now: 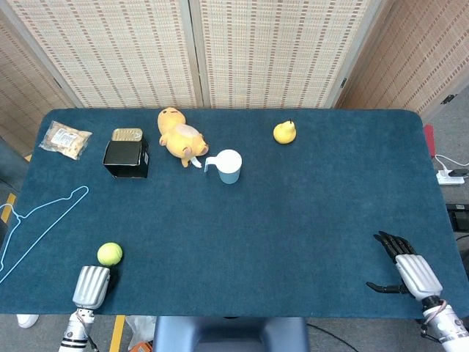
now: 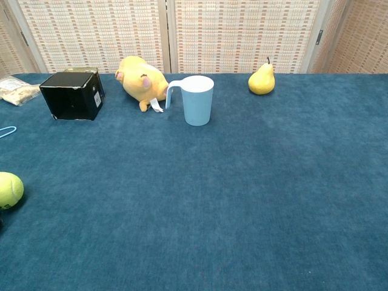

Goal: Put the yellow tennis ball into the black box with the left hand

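The yellow tennis ball (image 1: 110,254) lies near the table's front left; in the chest view the ball (image 2: 10,190) sits at the left edge. The black box (image 1: 126,158) stands with its top closed at the far left, also in the chest view (image 2: 73,96). My left hand (image 1: 91,286) is low at the front edge just below and left of the ball, not touching it. I see its silver back and only a sliver of dark finger, and it holds nothing. My right hand (image 1: 407,268) is at the front right corner, fingers spread and empty.
A gold tin (image 1: 127,135) sits behind the box, and a snack bag (image 1: 66,139) lies to its left. A yellow plush toy (image 1: 180,137), a pale blue mug (image 1: 229,166) and a pear (image 1: 284,132) stand across the back. A blue hanger (image 1: 40,220) lies at the left edge.
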Motion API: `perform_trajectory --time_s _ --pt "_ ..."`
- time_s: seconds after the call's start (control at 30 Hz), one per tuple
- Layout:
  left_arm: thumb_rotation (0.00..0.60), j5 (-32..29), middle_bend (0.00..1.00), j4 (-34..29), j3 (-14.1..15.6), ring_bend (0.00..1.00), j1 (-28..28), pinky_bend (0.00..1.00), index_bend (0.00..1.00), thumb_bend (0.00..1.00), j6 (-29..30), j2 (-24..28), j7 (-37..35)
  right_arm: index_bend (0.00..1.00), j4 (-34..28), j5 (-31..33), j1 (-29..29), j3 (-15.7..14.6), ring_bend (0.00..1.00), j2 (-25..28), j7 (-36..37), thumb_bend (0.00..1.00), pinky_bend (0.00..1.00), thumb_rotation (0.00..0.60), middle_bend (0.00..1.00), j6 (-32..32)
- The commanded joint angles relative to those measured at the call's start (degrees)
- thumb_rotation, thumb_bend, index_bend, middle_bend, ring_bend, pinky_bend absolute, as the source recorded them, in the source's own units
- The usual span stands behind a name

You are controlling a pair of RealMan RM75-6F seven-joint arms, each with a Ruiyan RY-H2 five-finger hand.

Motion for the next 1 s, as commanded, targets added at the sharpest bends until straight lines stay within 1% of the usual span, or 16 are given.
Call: perform_trajectory --time_s 0.03,0.23,0.4,0.5,0.63,0.77,1.0 --pt "0.600 -0.78 1.00 0.89 -0.72 1.00 -0.97 1.00 1.00 0.83 -1.52 -0.87 0.60 0.00 -0.04 0.07 0.07 0.04 0.00 -0.01 -0.12 0.00 0.00 0.506 0.00 -0.19" --pt "0.600 -2.51 1.00 2.79 -2.55 1.00 -3.71 1.00 1.00 0.83 -5.46 -2.59 1.92 0.00 -0.15 0.27 0.02 0.16 0.00 -0.01 -0.25 0.00 0.00 0.506 0.00 -0.28" --pt "0.600 -4.54 1.00 4.20 -5.00 1.00 -6.96 1.00 1.00 0.83 -9.07 -3.81 2.64 0.00 -0.15 0.39 0.01 0.26 0.00 -0.06 -0.39 0.00 0.00 0.506 0.00 -0.38" --pt "0.600 -5.24 1.00 3.80 -6.16 1.00 -8.53 1.00 1.00 0.83 -9.71 -4.02 3.36 0.00 -0.19 0.56 0.10 0.33 0.00 -0.16 -0.74 0.00 0.00 0.506 0.00 -0.70" --pt "0.600 -6.46 1.00 1.66 -7.87 1.00 -10.64 1.00 1.00 0.83 -11.02 -3.52 4.78 0.00 -0.37 0.80 0.14 0.45 0.00 -0.21 -1.19 0.00 0.00 0.506 0.00 -0.94" --pt "0.600 -8.06 1.00 0.44 -9.74 1.00 -13.06 1.00 1.00 0.83 -13.23 -3.26 6.41 0.00 -0.54 1.08 0.08 0.61 0.00 -0.25 -1.52 0.00 0.00 0.506 0.00 -1.00" --pt "0.600 -10.28 1.00 2.78 -11.95 1.00 -17.08 1.00 1.00 0.83 -17.33 -4.48 6.64 0.00 -0.89 1.64 0.13 0.87 0.00 -0.46 -2.72 0.00 0.00 0.507 0.00 -1.52"
